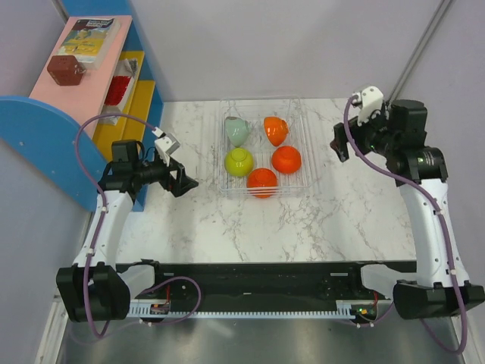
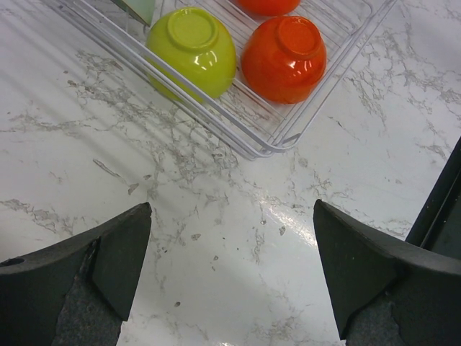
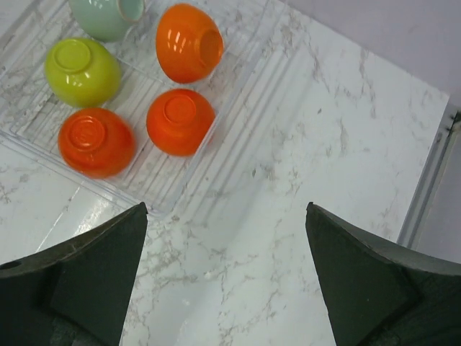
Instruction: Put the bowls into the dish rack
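Observation:
The see-through plastic dish rack [image 1: 301,144] stands at the table's middle back. In it are a pale green bowl [image 1: 237,130] and an orange bowl [image 1: 275,130] on their sides, and a lime bowl [image 1: 238,161] and two orange bowls [image 1: 286,158] [image 1: 262,180] upside down. My left gripper [image 1: 186,182] is open and empty, left of the rack; its view shows the rack's corner [image 2: 259,148], the lime bowl [image 2: 191,49] and an orange bowl [image 2: 284,58]. My right gripper [image 1: 336,143] is open and empty, right of the rack [image 3: 238,94]; its view shows all the bowls.
A blue, pink and yellow shelf unit [image 1: 76,106] stands at the left with a brown box [image 1: 66,70] and a packet on top. Grey walls close the back and sides. A black rail [image 1: 258,277] runs along the near edge.

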You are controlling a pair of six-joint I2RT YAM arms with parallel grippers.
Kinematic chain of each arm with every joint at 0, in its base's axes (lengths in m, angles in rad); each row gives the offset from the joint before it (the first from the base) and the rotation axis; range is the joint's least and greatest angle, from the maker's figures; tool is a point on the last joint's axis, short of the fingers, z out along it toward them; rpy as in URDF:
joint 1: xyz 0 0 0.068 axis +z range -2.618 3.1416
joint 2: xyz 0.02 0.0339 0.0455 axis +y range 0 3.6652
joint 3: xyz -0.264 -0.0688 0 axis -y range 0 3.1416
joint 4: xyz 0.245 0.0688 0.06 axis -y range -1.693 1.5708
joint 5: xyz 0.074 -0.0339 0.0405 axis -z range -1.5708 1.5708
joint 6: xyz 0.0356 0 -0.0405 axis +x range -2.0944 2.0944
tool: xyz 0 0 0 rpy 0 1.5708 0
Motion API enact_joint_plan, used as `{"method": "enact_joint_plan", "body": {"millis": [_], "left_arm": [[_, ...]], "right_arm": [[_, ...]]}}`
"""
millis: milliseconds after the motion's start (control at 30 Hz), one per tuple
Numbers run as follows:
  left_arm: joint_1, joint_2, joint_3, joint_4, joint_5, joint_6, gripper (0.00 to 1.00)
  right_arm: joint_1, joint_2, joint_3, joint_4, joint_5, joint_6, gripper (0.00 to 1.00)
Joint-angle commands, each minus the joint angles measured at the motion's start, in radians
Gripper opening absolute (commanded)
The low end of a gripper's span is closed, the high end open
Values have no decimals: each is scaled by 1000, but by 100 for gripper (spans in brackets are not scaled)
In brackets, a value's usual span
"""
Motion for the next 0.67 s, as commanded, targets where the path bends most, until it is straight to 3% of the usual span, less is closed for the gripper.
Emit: {"method": "enact_joint_plan", "body": {"millis": [0,633], "left_arm": [[10,-43,25,25,33,-26,100],[35,-56,12,56,22,-55,100]], "right_arm": [[-156,-63,-149,40,-239,-26,98],[-196,-69,-228,83,-305,-19,98]]}}
